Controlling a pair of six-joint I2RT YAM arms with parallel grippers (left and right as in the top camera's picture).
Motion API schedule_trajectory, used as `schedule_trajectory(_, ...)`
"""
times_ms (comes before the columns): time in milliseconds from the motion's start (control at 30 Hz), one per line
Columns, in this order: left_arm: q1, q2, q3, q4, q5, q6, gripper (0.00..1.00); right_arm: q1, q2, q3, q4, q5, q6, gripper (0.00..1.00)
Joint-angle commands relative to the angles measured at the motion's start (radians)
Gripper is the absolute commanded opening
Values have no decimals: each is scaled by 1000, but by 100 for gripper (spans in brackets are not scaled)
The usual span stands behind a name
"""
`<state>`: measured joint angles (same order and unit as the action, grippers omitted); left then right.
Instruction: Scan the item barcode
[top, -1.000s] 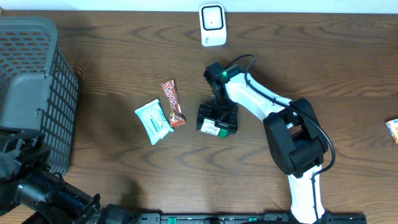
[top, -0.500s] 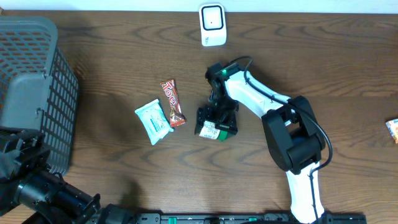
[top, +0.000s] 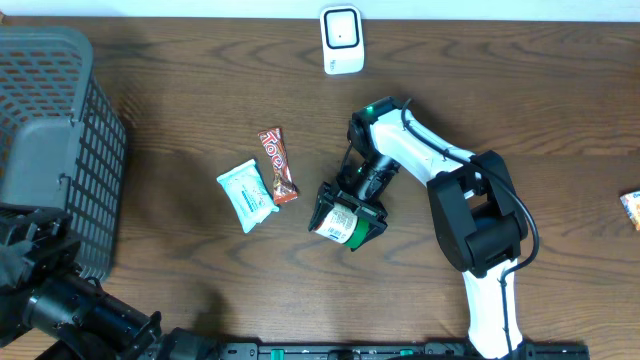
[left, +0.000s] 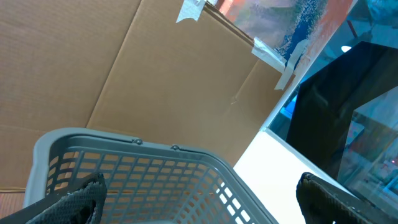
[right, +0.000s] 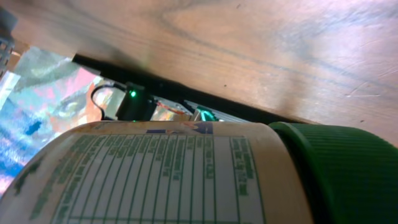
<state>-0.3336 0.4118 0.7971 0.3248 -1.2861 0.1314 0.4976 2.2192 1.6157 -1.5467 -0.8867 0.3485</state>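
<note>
Jar (top: 336, 222) with the green lid (right: 348, 174) is pinched in the right hand (top: 347, 222), fingers set wide around its body. It lies tilted on its side, and the label's printed table fills the lower part of the right wrist view. It's lifted clear of the tabletop (top: 520, 90).

White scanner (top: 341, 40) stands well beyond that hand, at the far edge. Just off the hand's left side are a red snack bar (top: 278, 165) and a pale teal packet (top: 247, 195), right beside each other. Some small orange pack (top: 631, 208) sits way off to the hand's right, at the edge of the overhead shot.

Left hand (left: 200, 186) is spread wide with nothing in it, and the grey basket (left: 143, 168) is right in front of its fingers (left: 81, 199).
</note>
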Motion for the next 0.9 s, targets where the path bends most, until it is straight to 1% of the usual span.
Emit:
schedule_trajectory(0,5,-7,7,5,-10,6,98,-12,6,21,-11,-66,-43,68)
schedule_trajectory(233,5,-7,7,5,-10,6,98,-12,6,21,-1,-60,-57,68)
schedule_trajectory(300,5,-7,7,5,-10,6,98,-12,6,21,25,-58,-58,64)
schedule_trajectory(367,5,-7,7,5,-10,6,98,-12,6,21,69,-58,-58,62)
schedule_trajectory(533,5,-7,7,5,-10,6,98,-29,6,39,210,-58,-58,64)
schedule_trajectory(733,5,-7,7,5,-10,6,98,-58,6,164,328,-30,-58,62)
schedule_trajectory(867,5,-7,7,5,-10,6,98,-66,6,277,415,136,-58,60)
